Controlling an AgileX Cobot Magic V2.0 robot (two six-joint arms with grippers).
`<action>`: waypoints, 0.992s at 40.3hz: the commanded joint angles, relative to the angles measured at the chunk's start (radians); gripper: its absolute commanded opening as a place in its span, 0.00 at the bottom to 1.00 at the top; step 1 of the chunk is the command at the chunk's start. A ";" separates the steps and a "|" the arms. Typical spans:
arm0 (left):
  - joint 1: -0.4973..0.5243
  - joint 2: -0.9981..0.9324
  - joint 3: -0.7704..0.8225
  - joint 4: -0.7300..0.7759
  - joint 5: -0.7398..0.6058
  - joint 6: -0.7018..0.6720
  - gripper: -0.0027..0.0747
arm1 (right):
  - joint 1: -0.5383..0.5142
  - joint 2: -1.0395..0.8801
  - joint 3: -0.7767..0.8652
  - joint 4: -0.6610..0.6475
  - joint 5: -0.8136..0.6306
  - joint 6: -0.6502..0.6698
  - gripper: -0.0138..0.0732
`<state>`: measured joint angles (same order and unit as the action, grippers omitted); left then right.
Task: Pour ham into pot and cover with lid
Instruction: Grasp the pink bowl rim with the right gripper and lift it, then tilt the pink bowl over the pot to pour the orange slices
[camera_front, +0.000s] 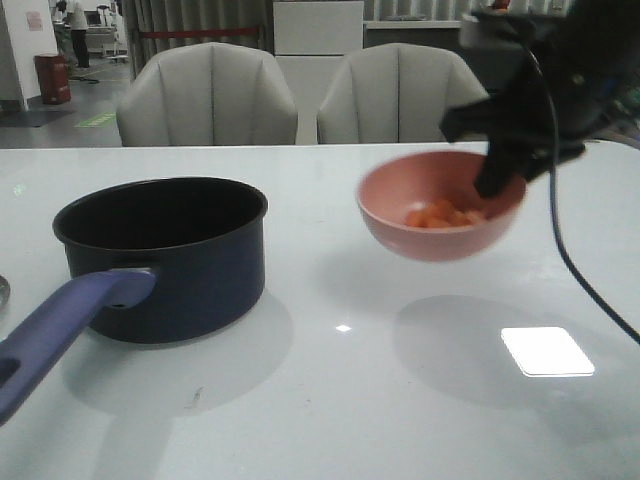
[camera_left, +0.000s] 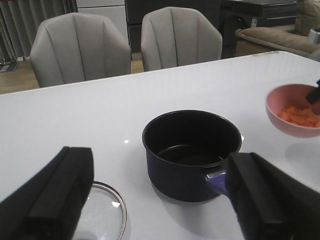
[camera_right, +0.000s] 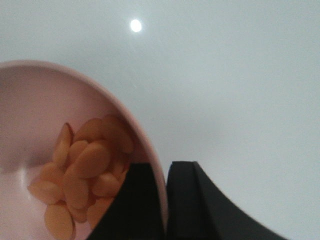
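The ham (camera_right: 82, 170) lies as a small heap of orange slices inside the pink bowl (camera_front: 440, 205). The bowl hangs in the air above the white table (camera_front: 400, 400), to the right of the pot (camera_front: 165, 255). The right gripper (camera_right: 166, 200) is clenched on the bowl's rim, one finger inside and one outside. The pot stands empty on the table. The lid (camera_left: 107, 212) lies flat near the left gripper (camera_left: 160, 200), which is released and holds nothing.
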<state>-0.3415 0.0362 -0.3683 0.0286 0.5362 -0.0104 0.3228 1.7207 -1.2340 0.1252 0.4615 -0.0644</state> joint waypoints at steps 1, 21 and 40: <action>-0.008 0.012 -0.025 -0.008 -0.081 -0.009 0.77 | 0.070 -0.070 -0.072 0.003 -0.164 -0.021 0.33; -0.008 0.012 -0.025 -0.008 -0.081 -0.009 0.77 | 0.258 0.032 0.014 -0.131 -1.126 -0.047 0.33; -0.008 0.012 -0.025 -0.008 -0.081 -0.009 0.77 | 0.404 0.172 0.014 0.002 -1.352 -0.828 0.32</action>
<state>-0.3415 0.0362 -0.3683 0.0286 0.5362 -0.0104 0.7114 1.9213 -1.1926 0.0988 -0.7259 -0.7064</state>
